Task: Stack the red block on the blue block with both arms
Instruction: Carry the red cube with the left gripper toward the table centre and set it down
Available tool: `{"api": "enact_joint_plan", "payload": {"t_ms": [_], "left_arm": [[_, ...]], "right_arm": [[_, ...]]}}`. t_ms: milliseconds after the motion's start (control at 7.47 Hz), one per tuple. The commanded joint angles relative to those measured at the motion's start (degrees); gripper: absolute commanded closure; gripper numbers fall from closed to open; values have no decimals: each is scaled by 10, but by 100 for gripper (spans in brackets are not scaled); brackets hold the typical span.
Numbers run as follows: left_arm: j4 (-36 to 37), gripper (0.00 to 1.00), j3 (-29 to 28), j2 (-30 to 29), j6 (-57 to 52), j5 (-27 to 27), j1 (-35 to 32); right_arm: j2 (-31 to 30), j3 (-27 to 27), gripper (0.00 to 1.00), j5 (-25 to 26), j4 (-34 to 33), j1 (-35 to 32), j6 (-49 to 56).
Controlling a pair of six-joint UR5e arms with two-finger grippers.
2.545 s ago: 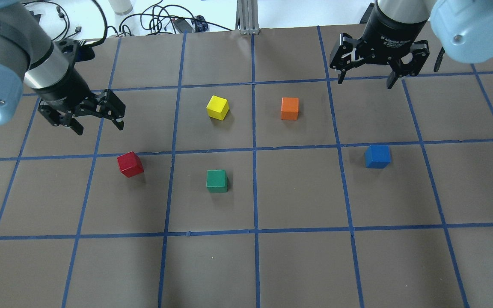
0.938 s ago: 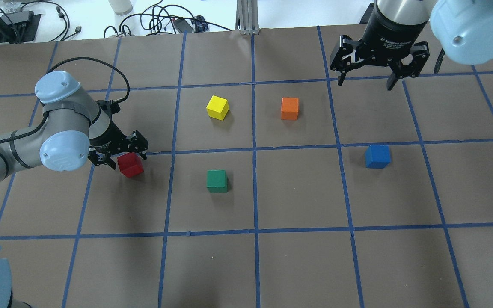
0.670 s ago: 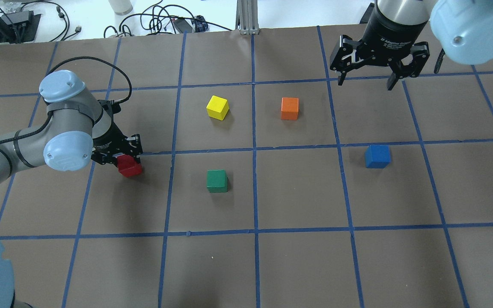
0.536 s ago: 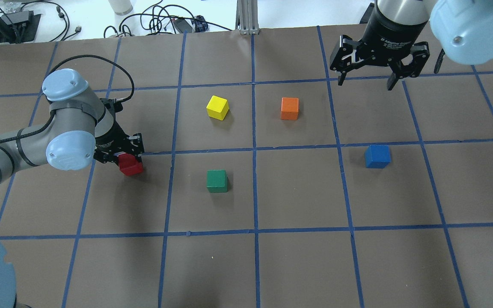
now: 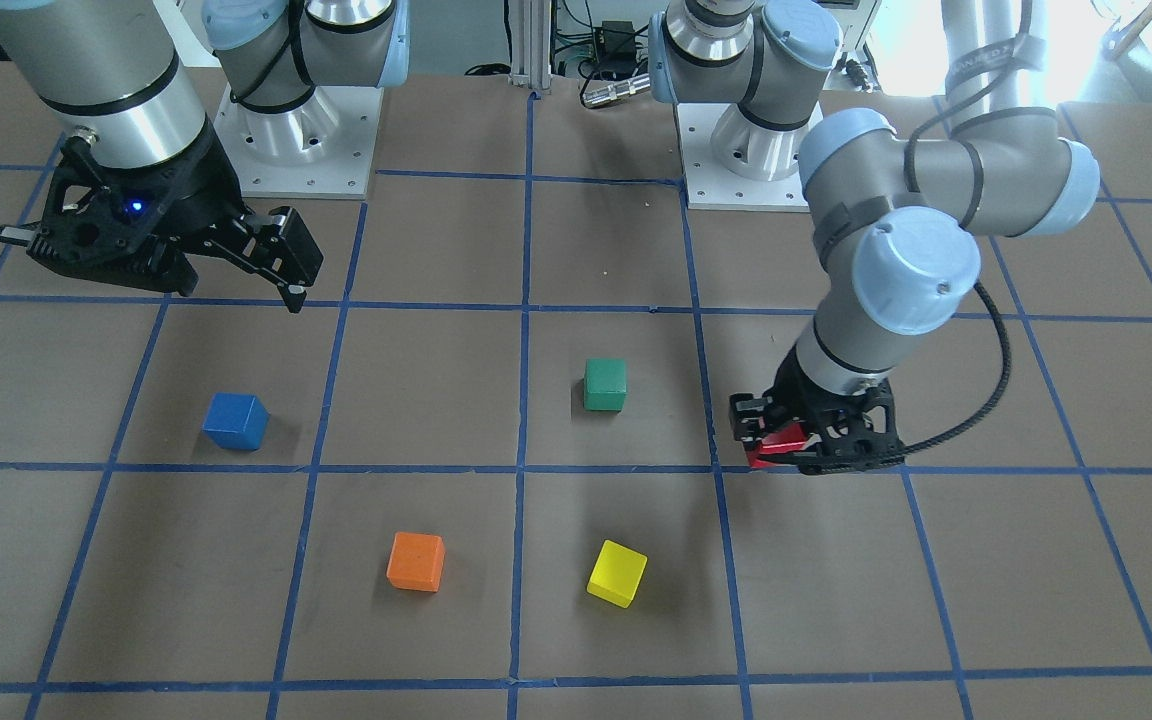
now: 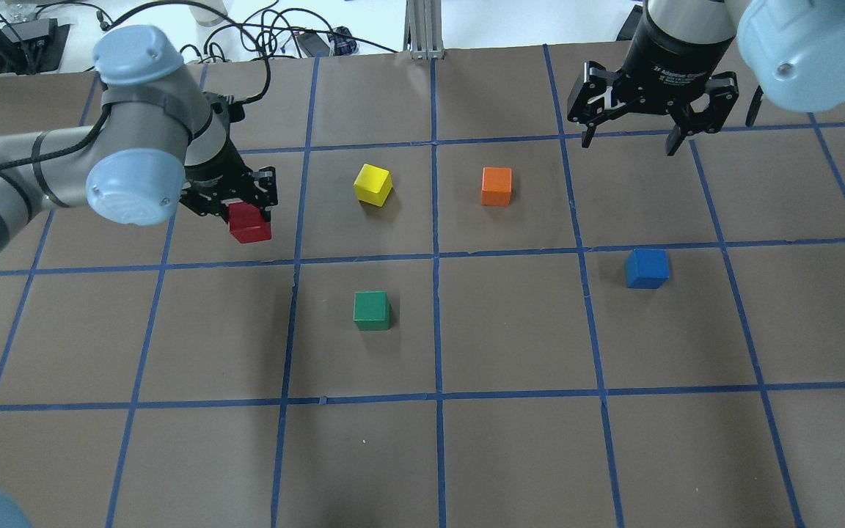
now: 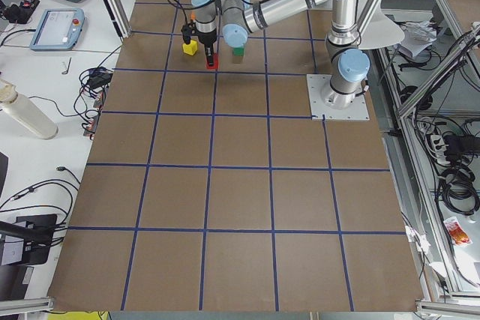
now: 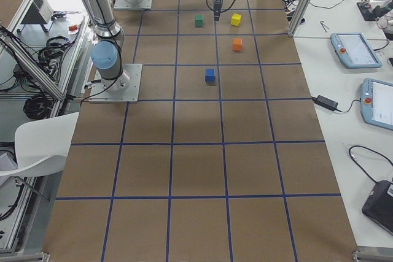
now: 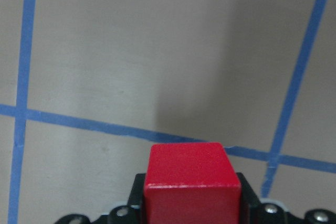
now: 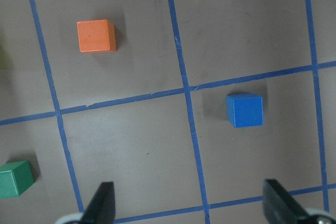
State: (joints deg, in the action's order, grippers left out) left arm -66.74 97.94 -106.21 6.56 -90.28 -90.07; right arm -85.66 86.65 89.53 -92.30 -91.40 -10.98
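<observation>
My left gripper (image 6: 240,209) is shut on the red block (image 6: 249,224) and holds it clear of the table, left of the yellow cube. The block fills the bottom of the left wrist view (image 9: 191,181), with its shadow on the mat below. It also shows in the front view (image 5: 772,446). The blue block (image 6: 646,268) sits on the mat at the right and also shows in the right wrist view (image 10: 244,110). My right gripper (image 6: 629,143) is open and empty, high above the mat, beyond the blue block.
A green cube (image 6: 372,309), a yellow cube (image 6: 373,183) and an orange cube (image 6: 496,185) sit on the brown mat (image 6: 510,455) between the red and blue blocks. Blue tape lines grid the mat. Cables lie past the far edge.
My left gripper came down over the red block, shut on it and has now lifted it off the mat. The right arm has stayed still.
</observation>
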Motion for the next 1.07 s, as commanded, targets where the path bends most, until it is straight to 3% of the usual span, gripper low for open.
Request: {"api": "enact_joint_plan", "payload": {"t_ms": [0,268,536,670,938], "left_arm": [[-24,98,-58,-14,135,10,-137],[1,98,-77,-52,234,47,-213],[19,97,-79,-95,278,49,-258],[59,91,-78,-119,288,49,-264],[66,69,-78,-150,286,48,-271]], "right_arm": [[0,0,0,1,1,4,2],[-1,0,0,-1,2,10,3],[-2,0,0,0,3,10,5],[-2,1,0,0,4,11,6],[-3,1,0,0,3,11,6]]}}
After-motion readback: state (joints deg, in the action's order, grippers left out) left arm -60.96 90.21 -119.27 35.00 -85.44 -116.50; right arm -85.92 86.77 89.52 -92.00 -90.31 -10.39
